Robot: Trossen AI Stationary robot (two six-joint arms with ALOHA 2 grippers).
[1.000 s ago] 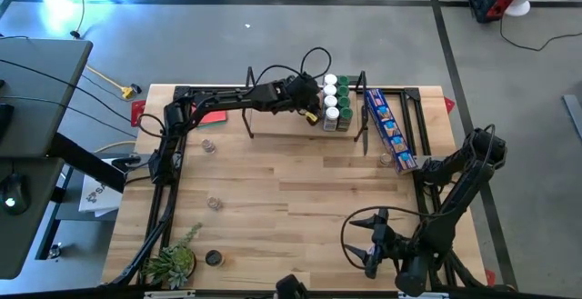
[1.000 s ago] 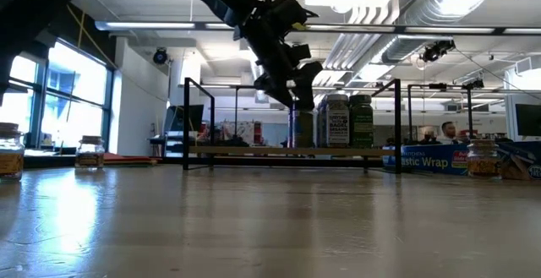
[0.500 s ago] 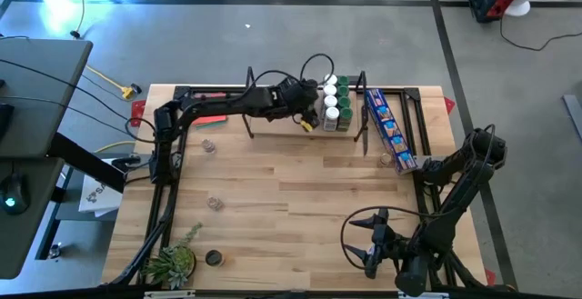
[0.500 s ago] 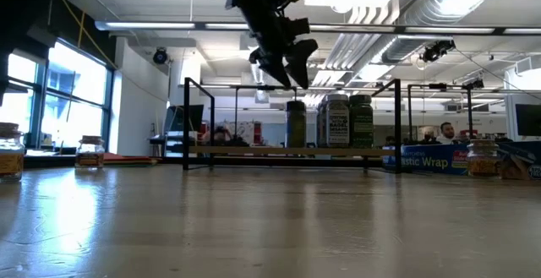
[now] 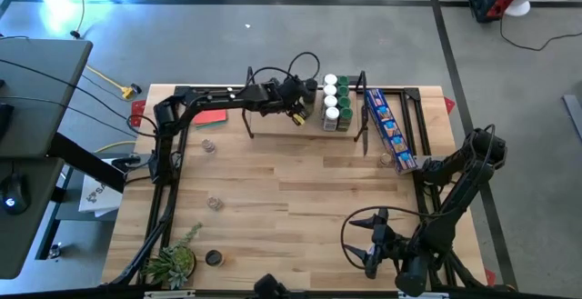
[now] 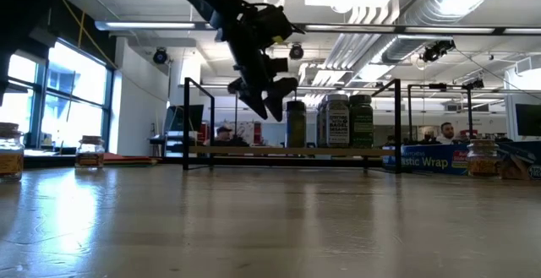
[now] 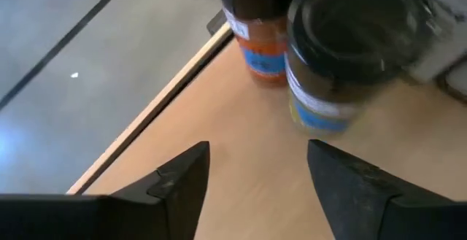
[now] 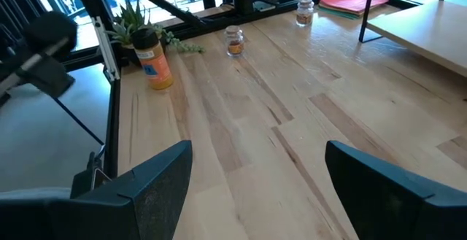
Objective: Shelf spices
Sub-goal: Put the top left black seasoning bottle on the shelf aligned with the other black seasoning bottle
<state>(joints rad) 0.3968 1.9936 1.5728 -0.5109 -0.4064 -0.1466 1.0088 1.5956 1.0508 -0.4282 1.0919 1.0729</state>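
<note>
High view: the left gripper [image 5: 296, 110] hangs over the shelf [image 5: 273, 122] in the upper middle of the frame, empty, with the cluster of shelved jars [image 5: 334, 103] just to its right. The loose jars lie the other way, toward the lower left: one [image 5: 208, 145] below the shelf's left end, another [image 5: 215, 204] at mid-left, a dark-lidded one [image 5: 214, 258] beside the plant [image 5: 173, 263]. The left arm is much nearer all three. The right gripper [image 5: 373, 247] waits at the bottom right.

Low view: the left gripper [image 6: 264, 100] hovers above the shelf board [image 6: 287, 150], fingers apart and pinching nothing, left of the standing jars [image 6: 336, 120]. Two loose jars [image 6: 90, 152] stand upright at the far left.

Left wrist view: the fingers [image 7: 182, 178] are spread with bare board between them; two shelved jars [image 7: 343, 50] stand just beyond, untouched.

Right wrist view: the right gripper's fingers [image 8: 157, 178] are spread wide over bare table [image 8: 263, 130]; an orange-labelled jar [image 8: 153, 61] and two small jars stand upright, well apart from it, in the upper part of the frame.
</note>
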